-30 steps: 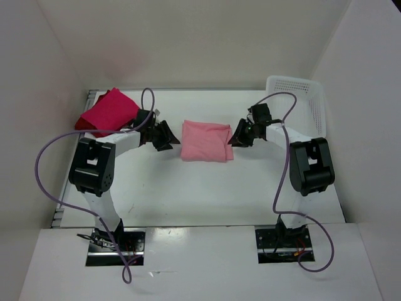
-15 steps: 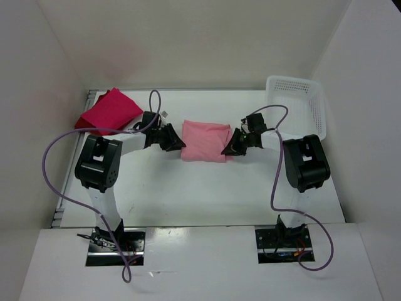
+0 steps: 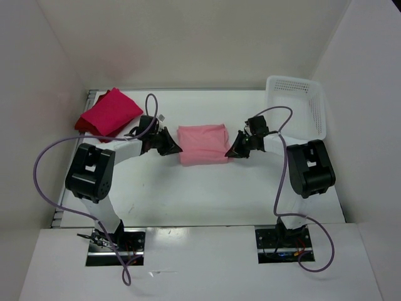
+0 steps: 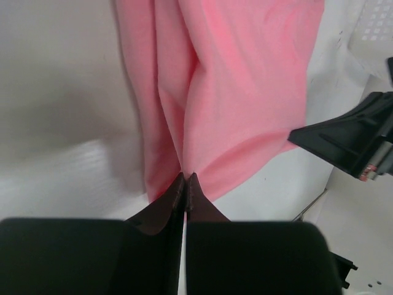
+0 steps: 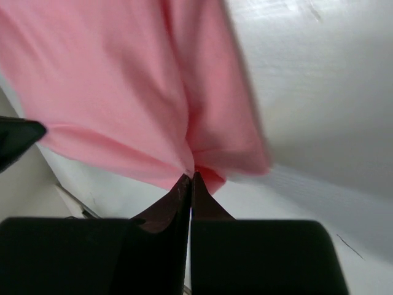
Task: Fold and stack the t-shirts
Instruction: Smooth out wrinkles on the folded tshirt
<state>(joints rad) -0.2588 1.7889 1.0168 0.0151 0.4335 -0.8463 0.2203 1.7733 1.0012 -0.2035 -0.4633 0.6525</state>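
Your arms reach inward: left end effector (image 3: 178,149), right end effector (image 3: 229,152) each clamped on the salmon t-shirt (image 3: 202,144) — red t-shirts (image 3: 111,113) back-left, basket (image 3: 294,84) back-right.

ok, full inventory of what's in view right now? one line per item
salmon pink t-shirt: 1, light pink, folded, table centre
crimson t-shirt: 1, bright crimson-pink, far-left corner, top of a pile
dark red t-shirt: 1, dark red, only an edge shows under the crimson one
basket: 1, white perforated, far-right corner
table: 1, white
cables: 2, purple, one looping off each arm
left gripper: 1, black, shut on the salmon pink t-shirt's left edge
right gripper: 1, black, shut on its right edge
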